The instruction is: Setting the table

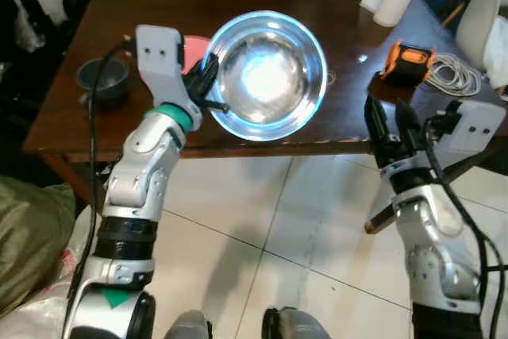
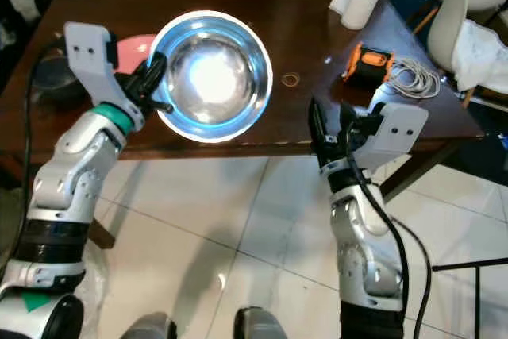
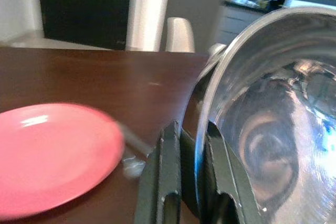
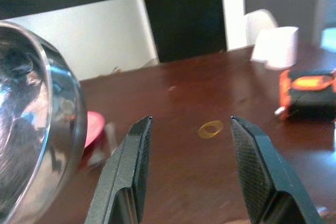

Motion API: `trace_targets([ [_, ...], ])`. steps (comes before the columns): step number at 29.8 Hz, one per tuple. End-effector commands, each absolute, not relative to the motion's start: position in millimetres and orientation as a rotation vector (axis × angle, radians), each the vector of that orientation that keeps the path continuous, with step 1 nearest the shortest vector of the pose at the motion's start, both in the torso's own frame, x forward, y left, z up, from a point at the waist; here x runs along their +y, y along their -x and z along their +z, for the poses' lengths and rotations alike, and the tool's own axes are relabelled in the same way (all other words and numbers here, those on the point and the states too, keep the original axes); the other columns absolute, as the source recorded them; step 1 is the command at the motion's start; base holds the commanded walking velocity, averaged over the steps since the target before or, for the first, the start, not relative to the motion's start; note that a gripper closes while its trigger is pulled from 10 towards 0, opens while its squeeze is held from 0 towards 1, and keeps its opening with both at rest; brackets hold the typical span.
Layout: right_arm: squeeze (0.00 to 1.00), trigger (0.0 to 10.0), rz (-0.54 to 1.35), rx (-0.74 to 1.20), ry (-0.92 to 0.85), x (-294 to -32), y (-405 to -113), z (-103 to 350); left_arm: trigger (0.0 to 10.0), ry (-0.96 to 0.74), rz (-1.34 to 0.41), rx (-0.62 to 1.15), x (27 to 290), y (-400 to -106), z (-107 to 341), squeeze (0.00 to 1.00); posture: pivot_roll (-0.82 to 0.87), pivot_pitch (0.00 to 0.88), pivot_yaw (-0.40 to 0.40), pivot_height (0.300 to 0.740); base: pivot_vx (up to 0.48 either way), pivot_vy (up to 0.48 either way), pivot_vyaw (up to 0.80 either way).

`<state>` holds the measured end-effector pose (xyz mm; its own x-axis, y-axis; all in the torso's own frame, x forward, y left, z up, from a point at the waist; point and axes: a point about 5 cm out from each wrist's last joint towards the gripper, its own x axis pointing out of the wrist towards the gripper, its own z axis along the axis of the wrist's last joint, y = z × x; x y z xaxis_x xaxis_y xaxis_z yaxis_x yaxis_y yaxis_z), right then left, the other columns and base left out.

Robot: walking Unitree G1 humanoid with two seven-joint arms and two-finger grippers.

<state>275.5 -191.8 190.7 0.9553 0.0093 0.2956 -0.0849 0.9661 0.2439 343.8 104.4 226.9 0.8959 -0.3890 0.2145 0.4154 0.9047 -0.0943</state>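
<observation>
Held a steel bowl [image 1: 268, 75] tilted, mouth toward the camera, rim clamped in the left gripper [image 1: 208, 77] jaws, pink plate [image 3: 50, 156] just beyond. Kept right gripper [image 4: 191, 166] jaws wide apart, with a dark wooden surface [image 1: 333, 21] ahead and white tiled floor [image 1: 270, 212] below.

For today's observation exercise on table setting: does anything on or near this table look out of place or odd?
Yes. An orange and black tool and a coil of white cable lie at the table's right end, odd for a dining setting. A small gold ring lies loose on the wood. The left gripper holds the steel bowl tilted by its rim.
</observation>
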Motion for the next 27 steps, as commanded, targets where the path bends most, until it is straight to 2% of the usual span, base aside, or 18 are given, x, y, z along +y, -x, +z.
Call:
trace_targets([
  [1, 0.0, 10.0, 0.048, -0.297, -0.262, -190.7, -274.5, 190.2, 10.0, 0.128, -0.412, -0.221, 108.1, -344.0, 232.6, 0.0, 0.06, 0.008, 0.007, 0.74, 0.364, -0.307, 0.0],
  [9, 0.0, 10.0, 0.048, -0.297, -0.263, -190.3, -274.1, 190.0, 10.0, 0.129, -0.405, -0.221, 109.3, -344.7, 232.7, 0.0, 0.06, 0.009, 0.008, 0.74, 0.392, -0.269, 0.0],
  [27, 0.0, 10.0, 0.044, -0.294, -0.264, -191.0, -273.2, 189.1, 10.0, 0.128, -0.398, -0.219, 109.0, -345.4, 232.0, 0.0, 0.06, 0.014, 0.007, 0.74, 0.456, 0.0, 0.0],
])
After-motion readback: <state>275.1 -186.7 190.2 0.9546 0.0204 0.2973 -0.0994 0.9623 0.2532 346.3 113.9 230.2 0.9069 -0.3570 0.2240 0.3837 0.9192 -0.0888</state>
